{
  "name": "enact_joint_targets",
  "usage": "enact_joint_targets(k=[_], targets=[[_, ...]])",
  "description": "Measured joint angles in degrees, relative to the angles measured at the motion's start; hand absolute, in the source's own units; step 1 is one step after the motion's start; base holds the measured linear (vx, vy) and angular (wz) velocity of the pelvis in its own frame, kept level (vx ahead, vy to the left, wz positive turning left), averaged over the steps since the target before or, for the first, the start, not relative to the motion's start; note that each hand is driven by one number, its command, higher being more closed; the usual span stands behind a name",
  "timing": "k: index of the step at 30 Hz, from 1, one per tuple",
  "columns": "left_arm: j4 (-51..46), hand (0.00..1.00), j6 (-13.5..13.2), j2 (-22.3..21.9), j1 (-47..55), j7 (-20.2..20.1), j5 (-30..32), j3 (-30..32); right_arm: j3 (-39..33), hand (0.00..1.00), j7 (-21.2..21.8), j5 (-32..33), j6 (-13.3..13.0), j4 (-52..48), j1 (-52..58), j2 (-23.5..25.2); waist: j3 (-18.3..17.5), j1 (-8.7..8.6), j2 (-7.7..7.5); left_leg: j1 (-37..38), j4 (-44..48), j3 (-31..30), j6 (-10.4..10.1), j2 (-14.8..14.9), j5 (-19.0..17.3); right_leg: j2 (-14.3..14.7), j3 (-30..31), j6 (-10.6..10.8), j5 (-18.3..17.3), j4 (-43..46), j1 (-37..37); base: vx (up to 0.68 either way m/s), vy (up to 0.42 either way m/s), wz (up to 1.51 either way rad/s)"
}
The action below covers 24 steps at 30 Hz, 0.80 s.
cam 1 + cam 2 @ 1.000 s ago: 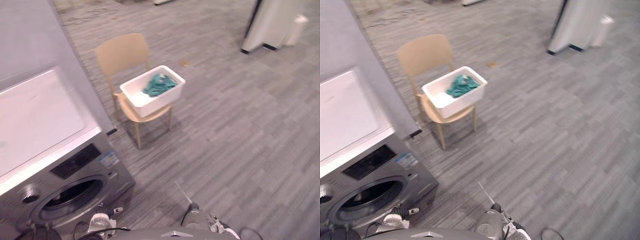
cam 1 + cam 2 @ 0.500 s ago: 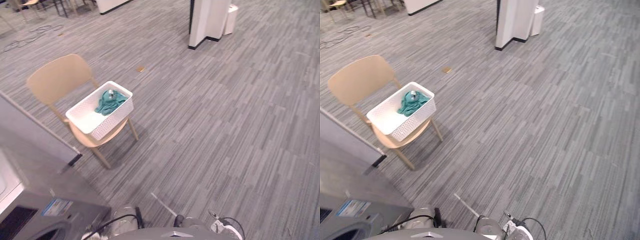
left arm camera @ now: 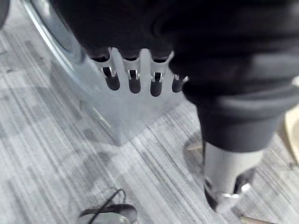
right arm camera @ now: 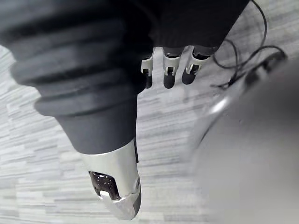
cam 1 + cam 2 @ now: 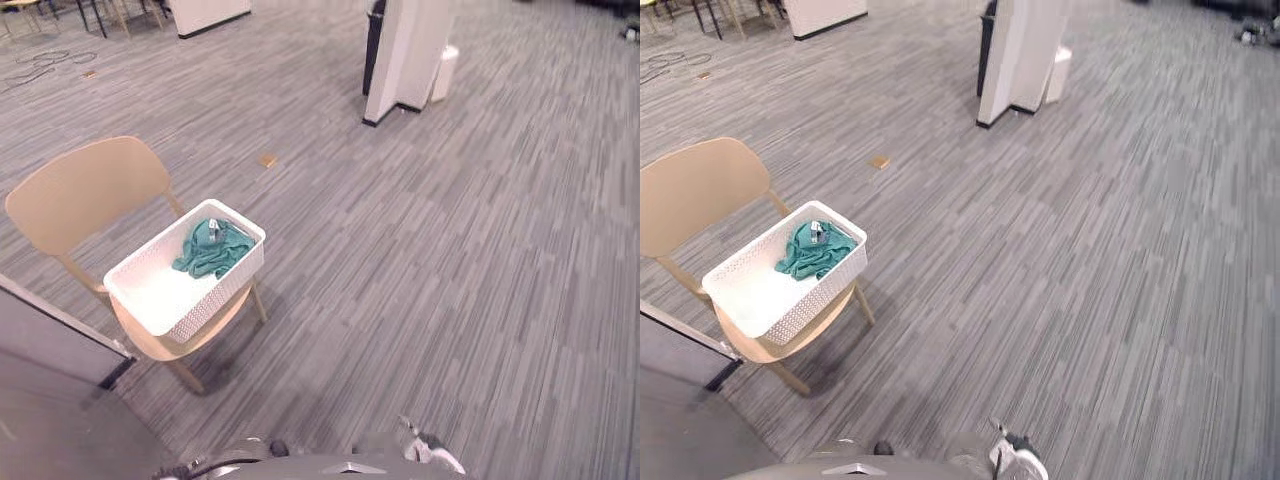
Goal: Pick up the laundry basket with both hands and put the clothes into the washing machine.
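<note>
A white laundry basket (image 5: 190, 322) stands on the seat of a light wooden chair (image 5: 85, 190), some way ahead of me to the left. A bundle of teal clothes (image 5: 212, 250) lies in its far end. A grey corner of the washing machine (image 5: 50, 430) shows at the lower left, and its grey body (image 3: 126, 116) is close past my left hand (image 3: 133, 81). That hand hangs open with relaxed fingers and holds nothing. My right hand (image 4: 170, 74) hangs open over the carpet, also holding nothing. Both hands are far from the basket.
A light grey partition (image 5: 40, 335) runs between the chair and the machine. A white pillar (image 5: 405, 50) with a small white bin (image 5: 444, 70) stands far ahead. A small brown scrap (image 5: 267, 160) lies on the grey carpet. Chair legs and cables (image 5: 40, 60) show at the far left.
The camera has swung right and up, so the washing machine has slid out to the lower left. The basket, now larger in view, still rests on the chair.
</note>
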Motion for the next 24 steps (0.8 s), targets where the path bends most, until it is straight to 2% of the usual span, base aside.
enact_joint_targets(k=[2, 3, 4, 5, 6, 8, 9, 10, 11, 12, 13, 15, 16, 17, 19, 20, 21, 22, 23, 24], targets=[[-0.08, 0.0, -0.2, 0.63, -0.97, 0.4, -0.62, -0.72, -0.8, 0.0, -0.25, 0.02, 0.96, 0.64, 4.04, 0.0, -0.03, -0.88, -0.64, 2.93, -1.28, -4.85, -0.01, 0.3, -0.03, 0.45, -0.74, -0.9, -0.61, 4.63, -4.62, 0.31, -0.086, 1.46], [-0.37, 0.0, -0.31, 0.33, -1.79, 0.38, -0.54, -0.25, -0.87, 0.0, -0.32, 0.02, 0.97, 0.39, 5.47, -0.07, -0.04, -1.0, -0.52, 4.19, -2.23, -7.25, -0.09, 0.43, 0.01, -0.88, -0.96, -2.61, -1.55, 2.63, -8.39, 0.31, -0.102, 1.27], [-0.45, 0.0, -0.21, -0.29, -2.31, 0.37, -0.51, 1.39, -1.42, 0.0, -0.32, 0.04, 1.02, 0.4, 5.92, 0.26, 0.08, -1.22, -0.18, 4.94, -2.65, -9.49, -0.66, 0.94, -0.3, -2.35, -0.87, -3.04, -1.81, -4.06, -10.72, 0.37, -0.131, 1.04], [-0.46, 0.0, -0.22, -0.67, -2.43, 0.36, -0.48, 2.1, -1.99, 0.0, -0.3, 0.07, 1.05, 0.39, 6.02, 0.56, 0.05, -1.19, 0.11, 5.23, -2.76, -10.52, -1.05, 1.36, -0.52, -2.49, -0.47, -3.14, -1.83, -8.83, -10.92, 0.3, -0.132, 1.03], [-0.47, 0.0, -0.26, -1.18, -2.79, 0.19, -0.16, 3.49, -2.93, 0.0, -0.2, 0.17, 1.14, 0.37, 6.68, 1.54, -0.01, -1.25, 0.63, 5.73, -2.7, -13.06, -2.2, 2.55, -1.07, -2.04, 1.38, -3.14, -1.73, -21.28, -9.74, 0.3, -0.206, 0.96], [-0.83, 0.0, -0.35, -1.26, -3.1, -0.46, 1.66, 3.56, -3.41, 0.0, -0.22, 0.87, 1.16, 0.36, 6.7, 2.19, -0.18, -1.31, 0.63, 5.98, -2.2, -17.27, -4.18, 3.97, -2.18, -1.23, 6.66, -2.96, 0.42, -37.73, -5.93, 0.34, -0.362, 1.26], [-1.97, 0.0, -0.41, -1.72, -3.03, -0.65, 2.39, 4.46, -3.37, 0.0, -0.24, 1.25, 1.18, 0.44, 7.04, 2.36, -0.91, -1.19, 0.37, 5.77, -2.06, -19.88, -5.73, 5.08, -3.13, -1.06, 9.19, -2.34, 3.68, -46.24, -3.01, 0.39, -0.511, 1.44], [-3.05, 0.0, -0.38, -2.13, -2.77, -0.94, 3.5, 6.0, -3.42, 0.0, -0.33, 1.49, 1.2, 0.54, 7.44, 2.8, -1.84, -0.92, -0.38, 5.6, -1.85, -22.3, -7.6, 6.27, -4.43, -1.57, 7.88, -1.08, 5.32, -48.55, -1.13, 0.33, -0.476, 1.29], [-3.62, 0.0, -0.37, -2.08, -2.46, -1.03, 4.01, 6.72, -3.37, 0.0, -0.32, 2.07, 1.19, 0.63, 7.74, 3.17, -2.46, -0.94, -1.16, 5.47, -1.62, -23.32, -8.57, 6.65, -5.08, -2.17, 5.72, 0.22, 5.48, -49.21, -0.01, 0.25, -0.437, 0.96], [-3.5, 0.0, -0.22, -3.02, -2.66, -1.11, 4.58, 7.83, -3.48, 0.0, -0.28, 3.04, 1.18, 0.9, 7.39, 2.12, -2.93, -0.94, 0.63, 5.44, -0.61, -24.04, -9.66, 9.54, -6.42, -0.89, 1.59, 2.33, 4.08, -47.85, 0.68, 0.26, -0.507, 0.87], [-3.43, 0.0, -0.18, -4.39, -1.74, -1.51, 4.74, 8.65, -2.87, 0.0, -0.31, 3.11, 0.84, 0.25, 6.53, 0.77, -3.97, -0.97, 2.76, 4.46, 1.26, -21.86, -10.13, 12.34, -5.6, 0.77, -1.61, 0.75, 1.76, -46.41, 1.1, 0.3, -0.567, 0.97], [-3.52, 0.0, -0.32, -5.29, -1.64, -1.69, 4.64, 9.15, -2.45, 0.0, -0.27, 3.33, 0.84, 0.28, 5.11, -0.16, -4.24, -1.04, 3.66, 1.85, 6.74, -20.13, -10.93, 14.73, -3.55, 1.86, -5.04, -0.58, -1.0, -44.47, 3.06, 0.26, -0.472, 0.99], [-3.66, 0.0, -0.44, -5.54, -1.88, -1.71, 3.55, 9.37, -1.66, 0.0, -0.24, 3.34, 0.63, 0.18, 3.68, -0.84, -3.81, -1.23, 4.53, -2.42, 15.91, -20.06, -10.7, 15.85, -2.12, 2.15, -8.46, -1.59, -2.25, -44.5, 6.02, 0.15, -0.378, 1.17], [-4.63, 0.0, -0.43, -5.84, -1.98, -1.65, 2.45, 9.53, 0.08, 0.0, -0.28, 3.58, 0.54, -0.54, 3.38, -1.61, -3.52, -1.07, 4.71, -7.66, 25.82, -19.34, -9.97, 16.69, 1.87, 2.22, -11.32, -2.53, -3.16, -44.95, 8.77, 0.12, -0.355, 1.09], [-5.55, 0.0, -0.62, -5.99, -1.39, -1.52, 1.62, 9.4, 1.52, 0.0, -0.32, 3.6, 0.3, -3.0, 3.05, -1.61, -3.35, 0.24, 4.58, -12.73, 34.61, -16.57, -10.21, 18.3, 7.53, 2.34, -13.38, -3.63, -3.89, -46.08, 11.35, 0.07, -0.24, 0.55], [-5.8, 0.0, -0.63, -5.75, -0.6, -1.33, 1.5, 8.3, 1.63, 0.0, -0.48, 3.64, 0.09, -5.38, 2.15, -1.6, -3.36, 0.67, 4.55, -16.4, 36.83, -11.29, -9.49, 18.94, 8.78, 2.29, -15.37, -3.91, -3.91, -47.87, 13.17, 0.09, -0.189, 0.48], [-5.8, 0.0, -0.62, -5.52, -0.33, -1.34, 1.36, 7.57, 1.53, 0.0, -0.59, 3.73, 0.09, -6.37, 1.86, -1.61, -3.34, 0.63, 4.59, -17.54, 35.91, -8.33, -9.08, 19.16, 9.64, 2.23, -16.43, -3.82, -3.96, -48.82, 13.83, 0.11, -0.157, 0.7], [-5.76, 0.0, -0.59, -5.01, 0.08, -1.39, 1.06, 6.6, 0.87, 0.0, -0.77, 4.63, -0.21, -6.83, 1.14, -1.45, -3.39, 0.7, 4.08, -18.0, 33.81, -2.09, -7.44, 20.16, 10.19, 1.79, -18.32, -3.79, -3.9, -50.57, 14.81, 0.08, -0.06, 0.62], [-5.73, 0.0, -0.56, -4.78, 0.31, -1.37, 0.99, 6.63, 0.67, 0.0, -1.0, 4.82, -0.18, -6.88, 0.85, -1.23, -3.42, 0.73, 3.49, -17.63, 32.19, 0.39, -7.32, 20.46, 10.13, 1.39, -18.88, -3.68, -3.74, -51.38, 15.31, 0.12, -0.042, 0.79], [-5.39, 0.0, -0.19, -4.53, 0.75, -1.36, 1.05, 6.77, 0.34, 0.0, -1.17, 5.01, -0.16, -7.59, 0.39, -0.9, -3.21, 0.76, 2.85, -15.83, 27.28, 4.84, -7.71, 20.43, 8.18, 0.59, -20.32, -3.47, -3.16, -53.12, 16.31, 0.16, 0.02, 0.78]])
